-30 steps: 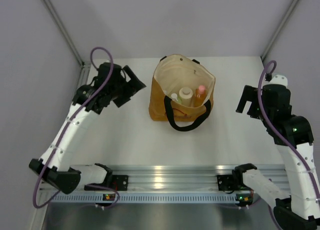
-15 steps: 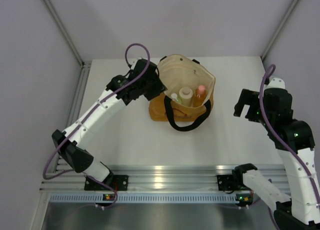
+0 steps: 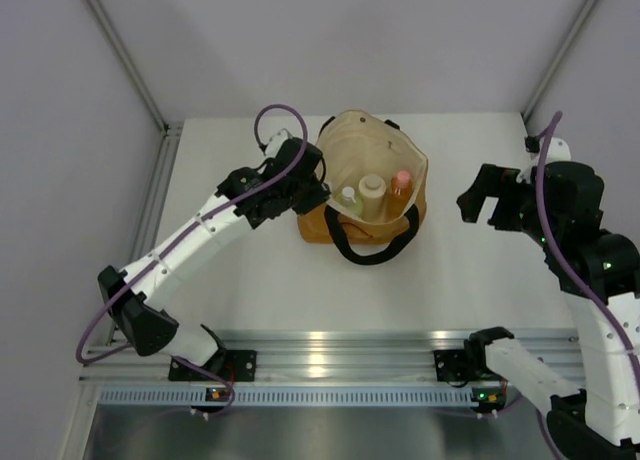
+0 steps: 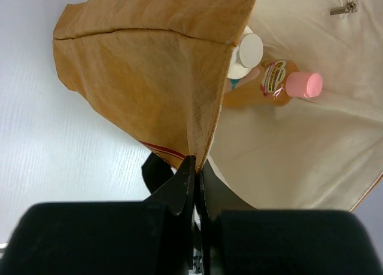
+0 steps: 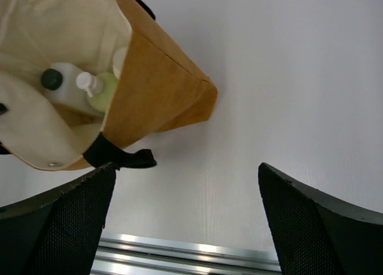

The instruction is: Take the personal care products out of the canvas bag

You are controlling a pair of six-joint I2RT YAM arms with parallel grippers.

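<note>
The mustard canvas bag [image 3: 318, 220] stands open in the middle of the table, its cream lining showing. Inside stand the personal care products: a yellow-green bottle [image 3: 350, 199], a cream-beige bottle with a wide cap [image 3: 372, 189] and an orange bottle with a pink cap [image 3: 402, 181]. The right wrist view also catches a white bottle with a dark cap [image 5: 63, 86]. My left gripper [image 4: 196, 162] is shut on the bag's left rim [image 4: 203, 137], pinching the fabric edge. To the right of the bag my right gripper [image 5: 185, 167] hangs open over bare table, holding nothing.
The bag's black loop handle [image 3: 370, 248] droops over its near side. An aluminium rail [image 3: 330, 345] runs along the table's front edge by the arm bases. Grey walls enclose the table on the left, back and right.
My left arm has swung right from the table's left side to the bag and shut its jaws on the left rim. My right gripper has drifted slightly left, still open.
</note>
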